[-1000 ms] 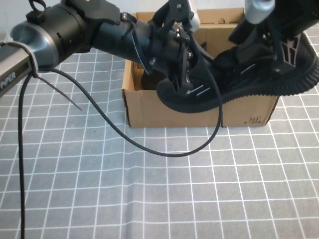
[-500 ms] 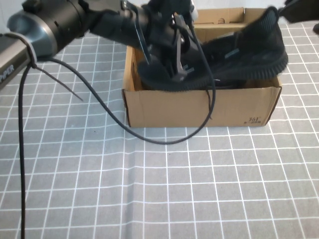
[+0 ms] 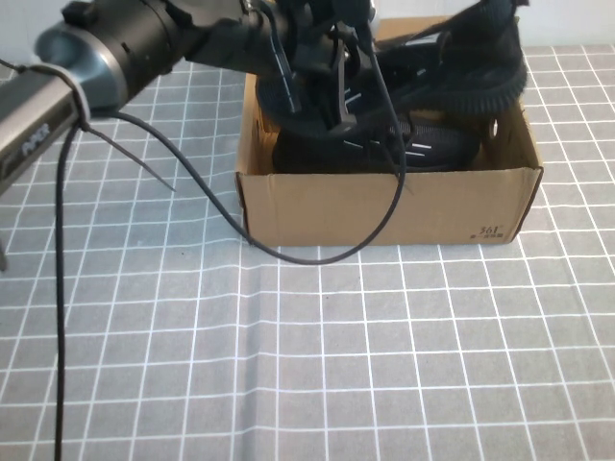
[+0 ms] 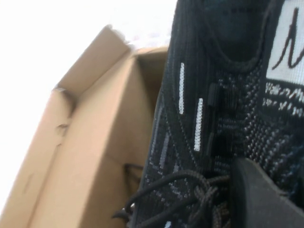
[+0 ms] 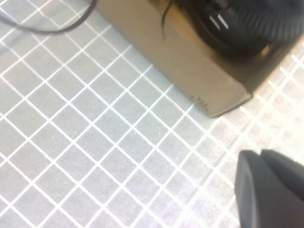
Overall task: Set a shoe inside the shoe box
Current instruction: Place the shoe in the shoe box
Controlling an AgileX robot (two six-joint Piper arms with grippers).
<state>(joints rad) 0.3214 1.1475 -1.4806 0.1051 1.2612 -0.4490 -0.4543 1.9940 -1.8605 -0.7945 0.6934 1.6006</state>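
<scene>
The brown shoe box [image 3: 384,206] stands open at the far middle of the table. My left gripper [image 3: 338,96] is above its left half and is shut on a black knit shoe [image 3: 471,72]. That shoe lies tilted, toe low under the gripper, heel raised over the box's right side. A second black shoe [image 3: 423,146] with white dashes lies beneath it on the box floor. The left wrist view shows one finger [image 4: 259,194] pressed on the knit by the laces. My right gripper [image 5: 260,159] is shut and empty, above the table near the box's printed corner [image 5: 202,102].
A black cable [image 3: 192,192] hangs from the left arm and loops down over the box's front wall onto the grey checked cloth [image 3: 317,365]. The lid flap [image 3: 423,29] stands behind the box.
The shoe has gone farther back over the box. The right arm has let go and left the high view.
</scene>
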